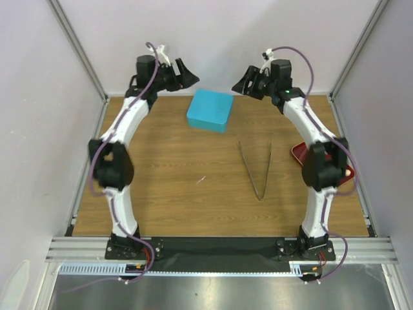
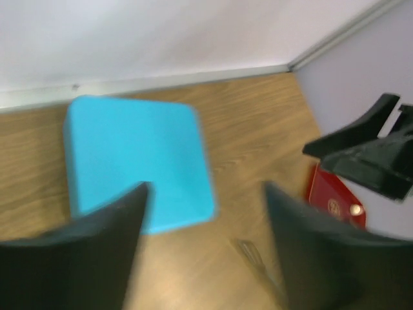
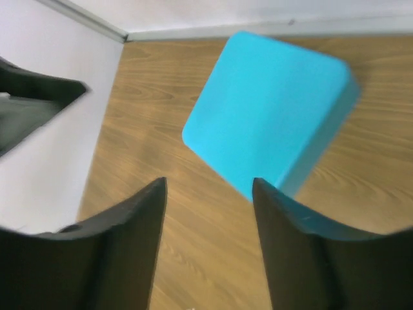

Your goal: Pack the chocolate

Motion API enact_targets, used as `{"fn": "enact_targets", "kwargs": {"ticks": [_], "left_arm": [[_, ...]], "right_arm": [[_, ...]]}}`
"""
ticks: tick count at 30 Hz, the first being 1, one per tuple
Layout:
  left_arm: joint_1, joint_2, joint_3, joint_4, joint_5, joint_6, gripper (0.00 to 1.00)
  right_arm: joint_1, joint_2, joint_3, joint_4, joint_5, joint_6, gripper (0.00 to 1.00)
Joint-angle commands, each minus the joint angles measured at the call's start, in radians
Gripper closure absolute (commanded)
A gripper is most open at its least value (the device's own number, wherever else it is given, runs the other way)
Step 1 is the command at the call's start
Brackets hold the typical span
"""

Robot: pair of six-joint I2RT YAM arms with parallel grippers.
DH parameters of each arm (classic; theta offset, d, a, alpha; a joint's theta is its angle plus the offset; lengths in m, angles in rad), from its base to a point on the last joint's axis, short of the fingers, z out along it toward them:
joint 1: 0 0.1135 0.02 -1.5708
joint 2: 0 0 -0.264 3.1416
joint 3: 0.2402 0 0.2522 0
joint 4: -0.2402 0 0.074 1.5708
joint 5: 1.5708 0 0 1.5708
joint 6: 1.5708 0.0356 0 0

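Barely visible chocolate [image 2: 355, 209], axis indiscernible

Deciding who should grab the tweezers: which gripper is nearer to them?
Right. The right gripper hangs beyond the open ends of the tweezers, roughly in line with them. The left gripper hangs on the far side of the teal box, farther off. Both have their jaws open.

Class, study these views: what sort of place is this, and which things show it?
Probably a robotics lab test cell: a left arm and right arm bolted to a metal rail at a wooden table's edge, plain white panels enclosing it, and few props: a teal box, tweezers, a red tray.
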Motion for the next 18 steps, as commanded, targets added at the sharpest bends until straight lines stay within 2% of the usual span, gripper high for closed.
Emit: {"fn": "enact_targets", "kwargs": {"ticks": [1, 2, 3, 4, 7, 9, 10, 13, 15, 18], "left_arm": [[-0.055, -0.296, -0.137, 0.027, -0.038, 0.066, 0.07], [-0.065, -0.345, -0.217, 0.020, -0.051, 0.080, 0.01], [-0.093, -0.385, -0.257, 0.014, -0.064, 0.104, 0.00], [-0.105, -0.469, -0.297, 0.006, -0.080, 0.118, 0.00], [-0.151, -0.622, -0.514, -0.023, -0.173, 0.141, 0.00], [-0.165, -0.696, -0.599, -0.026, -0.157, 0.126, 0.00], [-0.170, -0.733, -0.697, -0.001, -0.146, 0.123, 0.00], [-0.197, -0.899, -0.869, 0.020, -0.169, 0.124, 0.00], [-0.231, -1.009, -0.915, 0.012, -0.203, 0.114, 0.00], [-0.251, -1.132, -1.000, 0.009, -0.198, 0.114, 0.00]], "right_arm": [[0.048, -0.264, -0.126, -0.166, 0.196, -0.129, 0.32], [0.061, -0.301, -0.161, -0.186, 0.269, -0.146, 0.25], [0.078, -0.379, -0.194, -0.201, 0.299, -0.149, 0.20], [0.101, -0.412, -0.223, -0.230, 0.323, -0.151, 0.01], [0.159, -0.534, -0.376, -0.298, 0.464, -0.137, 0.00], [0.183, -0.588, -0.442, -0.321, 0.515, -0.135, 0.00], [0.203, -0.652, -0.479, -0.323, 0.558, -0.131, 0.00], [0.214, -0.751, -0.640, -0.278, 0.566, -0.089, 0.00], [0.233, -0.843, -0.764, -0.239, 0.548, -0.072, 0.00], [0.253, -0.930, -0.858, -0.189, 0.544, -0.059, 0.00]]}}
